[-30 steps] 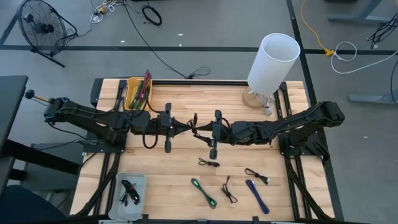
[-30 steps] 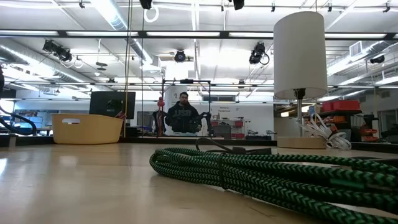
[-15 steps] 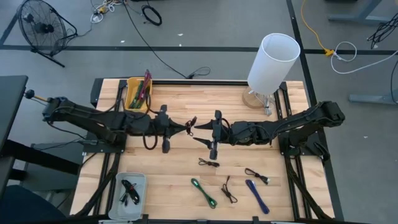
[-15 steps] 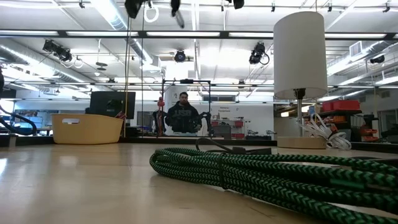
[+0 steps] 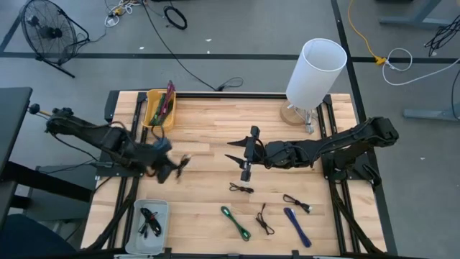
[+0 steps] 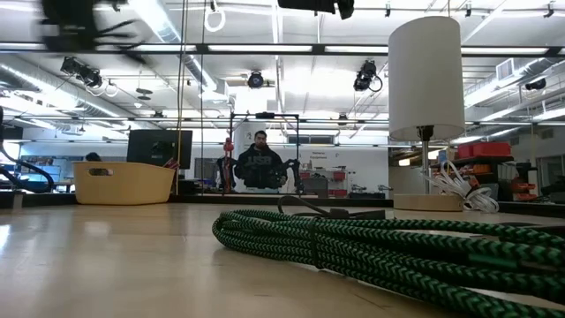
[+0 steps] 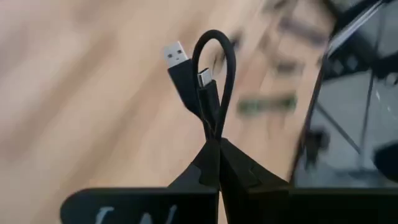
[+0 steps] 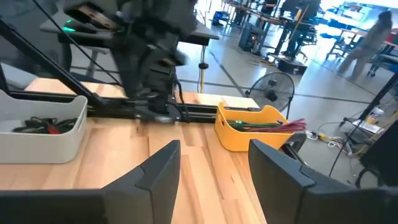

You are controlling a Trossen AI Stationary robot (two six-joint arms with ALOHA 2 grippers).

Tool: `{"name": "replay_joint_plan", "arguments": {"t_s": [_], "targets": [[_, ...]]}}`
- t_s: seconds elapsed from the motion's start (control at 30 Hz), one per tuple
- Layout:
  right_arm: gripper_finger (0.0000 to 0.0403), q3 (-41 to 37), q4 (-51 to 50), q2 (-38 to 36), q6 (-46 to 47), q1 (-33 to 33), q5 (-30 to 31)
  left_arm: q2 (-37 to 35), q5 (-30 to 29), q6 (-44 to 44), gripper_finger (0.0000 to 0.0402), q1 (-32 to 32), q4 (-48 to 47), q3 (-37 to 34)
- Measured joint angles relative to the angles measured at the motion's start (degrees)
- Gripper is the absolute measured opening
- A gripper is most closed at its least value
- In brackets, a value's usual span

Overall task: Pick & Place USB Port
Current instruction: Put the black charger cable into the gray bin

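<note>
My left gripper (image 5: 175, 165) is above the table's left part, between the yellow bin (image 5: 159, 108) and the grey tray (image 5: 151, 218). It is shut on a short black USB cable (image 7: 208, 81) folded into a loop, with a USB-A plug (image 7: 176, 55) and a smaller plug (image 7: 205, 81). My right gripper (image 5: 233, 160) is open and empty above the table's middle, its fingers pointing toward the table's left edge. It also shows in its own wrist view (image 8: 211, 165). My left gripper pinches the black cable between its two fingers, where the strands come together below the loop (image 7: 213, 127). Several strands lie in the pinch. The loop and both plugs stick out beyond the fingertips, clear of the table.
The grey tray holds dark cables (image 5: 149, 221). The yellow bin holds several long items. A white lamp (image 5: 316, 68) stands at the far right. Loose cables lie near the front edge: black (image 5: 241, 188), green (image 5: 236, 221), blue (image 5: 297, 226). A person (image 6: 260, 163) is in the room behind.
My left gripper has drawn away from my right gripper at the table's middle. It has swung fast toward the table's left and near edges, carrying the black cable clear of the table. My right gripper has stayed at the middle.
</note>
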Motion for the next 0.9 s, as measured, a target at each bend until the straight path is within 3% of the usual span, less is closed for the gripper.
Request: {"name": "replay_joint_plan", "arguments": {"t_s": [0.13, 0.27, 0.37, 0.63, 0.9], "targets": [[0.0189, 0.0, 0.0, 0.0, -1.1, 0.0, 0.0, -1.0, 7.1, -17.2, 0.0000, -6.1, -9.5, 0.0], [0.0189, 0.0, 0.0, 0.0, -1.2, 0.0, 0.0, -0.9, 16.7, -28.2, 0.0000, -12.8, -8.8, 0.0], [0.0189, 0.0, 0.0, 0.0, -1.2, -0.2, 0.0, -0.4, 20.6, -36.3, 0.0000, -17.9, -8.9, 0.0], [0.0189, 0.0, 0.8, 0.0, -1.5, -1.4, 0.0, 3.2, 21.5, -54.9, 0.0000, -28.4, -7.5, 0.0], [0.0189, 0.0, 1.1, 0.0, -1.5, -1.9, 0.0, 12.1, 20.4, -59.9, 0.0000, -33.0, 0.9, 0.1]]}}
